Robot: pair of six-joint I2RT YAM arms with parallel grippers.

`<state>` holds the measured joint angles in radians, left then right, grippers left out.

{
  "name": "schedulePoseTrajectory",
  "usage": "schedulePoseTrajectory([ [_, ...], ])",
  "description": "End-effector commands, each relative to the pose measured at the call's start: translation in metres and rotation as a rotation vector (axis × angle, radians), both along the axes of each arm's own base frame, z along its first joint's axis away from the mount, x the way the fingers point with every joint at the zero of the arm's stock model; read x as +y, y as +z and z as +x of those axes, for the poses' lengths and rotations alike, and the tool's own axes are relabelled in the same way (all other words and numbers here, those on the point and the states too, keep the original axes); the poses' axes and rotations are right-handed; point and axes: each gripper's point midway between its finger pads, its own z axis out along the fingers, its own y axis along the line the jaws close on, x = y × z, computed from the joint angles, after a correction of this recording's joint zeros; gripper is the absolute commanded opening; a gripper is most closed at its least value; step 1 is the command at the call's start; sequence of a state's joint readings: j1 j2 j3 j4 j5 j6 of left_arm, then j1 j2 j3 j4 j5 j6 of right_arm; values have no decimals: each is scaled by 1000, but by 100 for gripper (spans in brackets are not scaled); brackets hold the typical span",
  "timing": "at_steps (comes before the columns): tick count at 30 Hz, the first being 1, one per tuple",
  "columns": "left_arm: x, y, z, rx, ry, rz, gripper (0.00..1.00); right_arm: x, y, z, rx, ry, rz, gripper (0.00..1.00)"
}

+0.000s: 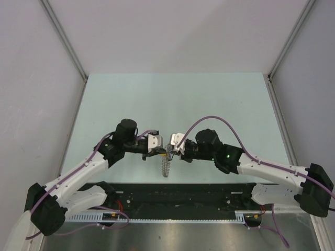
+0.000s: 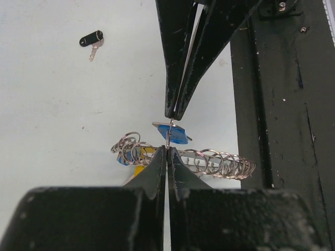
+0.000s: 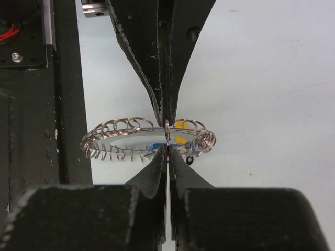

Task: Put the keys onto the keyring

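Note:
Both grippers meet tip to tip above the near middle of the table. My left gripper (image 1: 162,152) (image 2: 167,148) is shut on a small split ring at the edge of the keyring (image 1: 166,167) (image 2: 220,162) (image 3: 125,135). The keyring is a flat grey disc rimmed with wire loops and hangs below the tips. My right gripper (image 1: 174,153) (image 3: 167,155) is shut and seems to pinch a blue key (image 2: 177,134) (image 3: 157,147) against that same ring. Yellow key heads (image 3: 181,125) show on the keyring. A black key (image 2: 91,40) lies loose on the table.
A black rail (image 1: 183,191) (image 2: 282,104) (image 3: 36,104) runs along the table's near edge, in front of and below the hanging keyring. White walls (image 1: 31,78) close the table in on the left, right and back.

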<state>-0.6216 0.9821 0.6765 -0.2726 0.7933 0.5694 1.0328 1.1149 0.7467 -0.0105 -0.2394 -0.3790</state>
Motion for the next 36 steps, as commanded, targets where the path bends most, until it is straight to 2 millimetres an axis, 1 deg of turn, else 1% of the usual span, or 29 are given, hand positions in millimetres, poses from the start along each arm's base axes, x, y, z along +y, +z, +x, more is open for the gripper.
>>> schedulePoseTrajectory([
  [1,-11,24,-11,-54,-106,-77,0,14,23,6,-49,5,50,0],
  [5,-11,23,-14,-58,-115,-77,0,14,22,6,-45,8,46,0],
  [10,-12,23,-13,-52,-107,-76,0,16,23,4,-46,15,51,0],
  [17,-12,19,-9,-26,-80,-48,0,17,35,5,-65,15,79,0],
  [23,-11,15,-5,-14,-47,-19,0,17,39,6,-67,7,92,1],
  [24,-11,17,-5,-16,-42,-22,0,16,38,6,-65,2,89,7],
  [26,-11,18,-4,-23,-36,-28,0,9,37,9,-58,-30,77,12],
  [27,-11,20,-4,-32,-33,-38,0,7,37,10,-45,-38,75,16],
  [28,-11,20,-4,-37,-32,-40,0,5,39,10,-40,-41,83,18],
  [29,-11,21,-4,-38,-33,-43,0,1,35,7,-24,-41,63,22],
  [30,-11,20,-4,-38,-30,-45,0,-1,35,7,-18,-44,65,28],
  [32,-11,20,-4,-40,-30,-47,0,-3,35,6,-16,-45,69,29],
  [36,-10,22,-2,-43,-14,-50,0,-5,25,4,8,-41,52,29],
])
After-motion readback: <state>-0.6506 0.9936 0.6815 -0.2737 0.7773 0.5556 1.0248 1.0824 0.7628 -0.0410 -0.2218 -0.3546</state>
